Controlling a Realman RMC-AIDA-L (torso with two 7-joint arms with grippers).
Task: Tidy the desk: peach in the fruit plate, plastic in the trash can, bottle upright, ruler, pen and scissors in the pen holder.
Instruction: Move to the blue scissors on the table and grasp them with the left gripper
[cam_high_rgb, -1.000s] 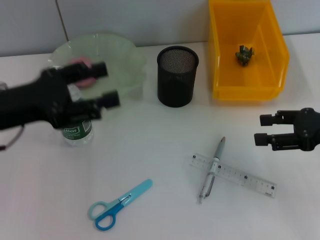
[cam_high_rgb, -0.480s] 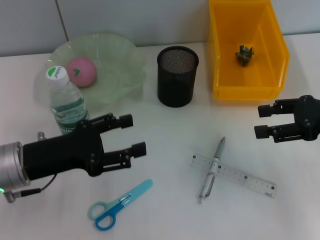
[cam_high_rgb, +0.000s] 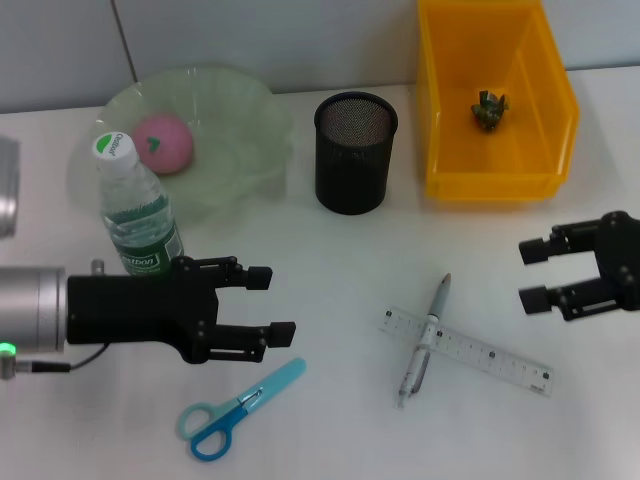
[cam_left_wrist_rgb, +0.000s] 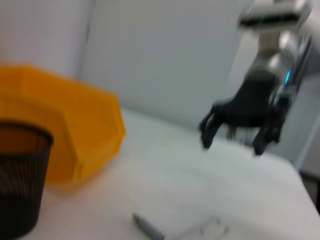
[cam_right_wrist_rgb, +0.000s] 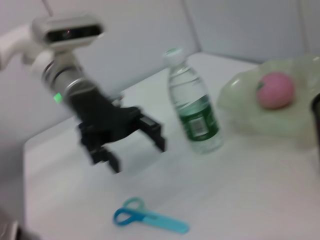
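The water bottle (cam_high_rgb: 136, 211) stands upright beside the pale green fruit plate (cam_high_rgb: 235, 110), which holds the pink peach (cam_high_rgb: 162, 142). My left gripper (cam_high_rgb: 270, 303) is open, low over the table just above the blue scissors (cam_high_rgb: 238, 409). A pen (cam_high_rgb: 425, 338) lies across a clear ruler (cam_high_rgb: 466, 350) at centre right. My right gripper (cam_high_rgb: 536, 273) hangs open to the right of them. The black mesh pen holder (cam_high_rgb: 355, 152) stands at the back centre. The yellow trash can (cam_high_rgb: 494, 100) holds a small dark scrap of plastic (cam_high_rgb: 489, 109).
A grey wall runs behind the white desk. The right wrist view shows the left gripper (cam_right_wrist_rgb: 131, 139), the bottle (cam_right_wrist_rgb: 194, 111) and the scissors (cam_right_wrist_rgb: 148, 221). The left wrist view shows the right gripper (cam_left_wrist_rgb: 234, 135), the trash can (cam_left_wrist_rgb: 60, 127) and the pen holder (cam_left_wrist_rgb: 20, 175).
My left gripper moved away from the bottle, now standing upright, and moved down and right toward the scissors. The right gripper shifted slightly.
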